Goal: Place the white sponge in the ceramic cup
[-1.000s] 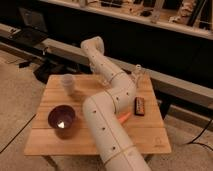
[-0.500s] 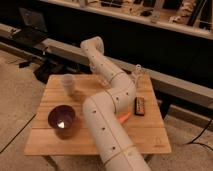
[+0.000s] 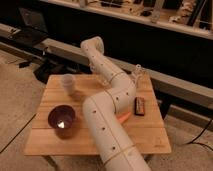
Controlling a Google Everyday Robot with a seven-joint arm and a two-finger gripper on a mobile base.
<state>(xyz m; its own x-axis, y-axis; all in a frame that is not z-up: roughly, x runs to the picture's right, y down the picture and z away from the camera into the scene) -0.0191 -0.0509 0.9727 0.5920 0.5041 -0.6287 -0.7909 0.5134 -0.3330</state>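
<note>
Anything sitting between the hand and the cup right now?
Nothing: the line is clear between the shut hand at the middle of the far edge and the cup at the far left. The bowl, carrot and dark block lie nearer the camera, off that line. No sponge in view.

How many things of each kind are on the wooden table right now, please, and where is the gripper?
Cups: 1 (pale cup)
Bowls: 1 (dark bowl)
Carrot pieces: 1 (carrot)
Dark flat blocks: 1 (block)
Total: 4
White sponge: not visible.
Gripper: shut, over the middle of the table's far edge.
</note>
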